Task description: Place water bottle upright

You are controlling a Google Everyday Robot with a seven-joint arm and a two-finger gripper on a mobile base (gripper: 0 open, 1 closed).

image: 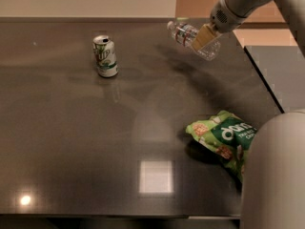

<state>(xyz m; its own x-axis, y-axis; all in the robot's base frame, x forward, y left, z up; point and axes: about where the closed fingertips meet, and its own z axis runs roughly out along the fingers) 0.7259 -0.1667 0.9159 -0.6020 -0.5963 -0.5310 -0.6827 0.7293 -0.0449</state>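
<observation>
Nearest me: chip bag point(221, 137) lying on table point(71, 151). Mid-left: soda can point(106, 56), upright. Far right: gripper point(202, 38) clamped on water bottle point(183, 32), airborne, tilted, cap pointing left. I judge mid-carry. Next I need base turned down, then lower and release.

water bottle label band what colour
Red and white, in the camera view; the gripper holds the water bottle tilted over the table, far right.

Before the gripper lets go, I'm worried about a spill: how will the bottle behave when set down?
The bottle, held tilted over the far right of the table by the gripper, looks clear, perhaps empty, so probably light. Slim, it may tip easily. Round, it would likely roll if it lands on its side.
</observation>
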